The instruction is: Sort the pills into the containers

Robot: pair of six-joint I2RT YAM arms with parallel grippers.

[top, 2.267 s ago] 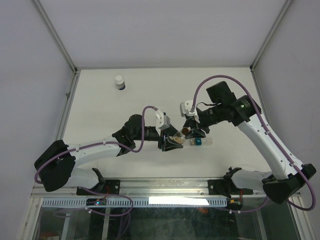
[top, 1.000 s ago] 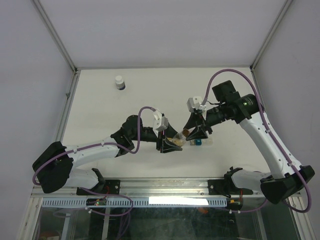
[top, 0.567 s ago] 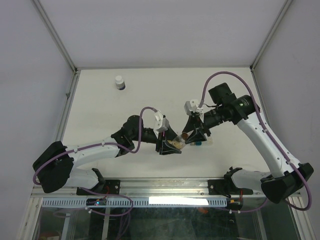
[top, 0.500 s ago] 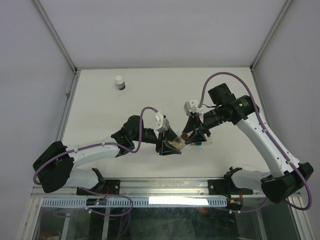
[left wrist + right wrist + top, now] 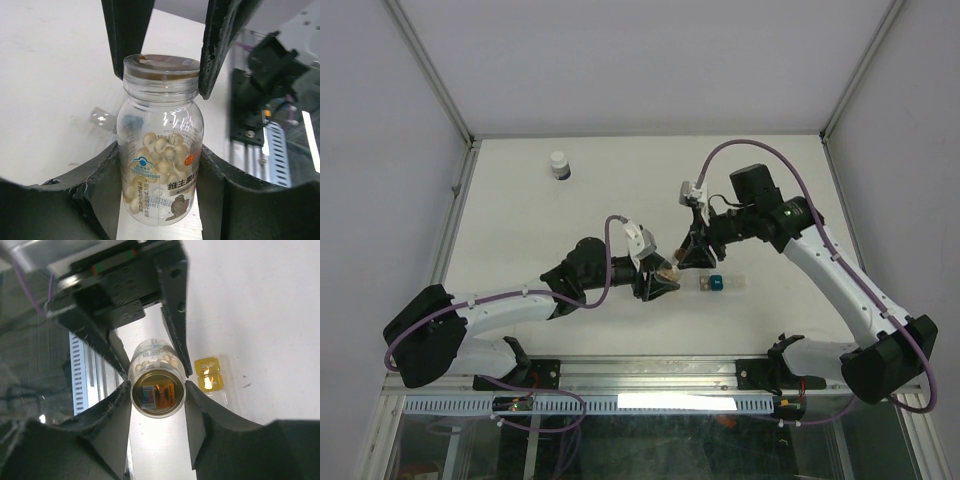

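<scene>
Pills (image 5: 159, 149) sit in the clear bottle (image 5: 161, 97), teal container (image 5: 716, 283) nearby.

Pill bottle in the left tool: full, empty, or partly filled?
Partly filled. Through the clear bottle in the left tool, cream pills fill roughly the lower half; the part under the cap holds none.

White arm links (image 5: 502, 306), black joints (image 5: 582, 265), looping purple cables (image 5: 750, 141)
</scene>
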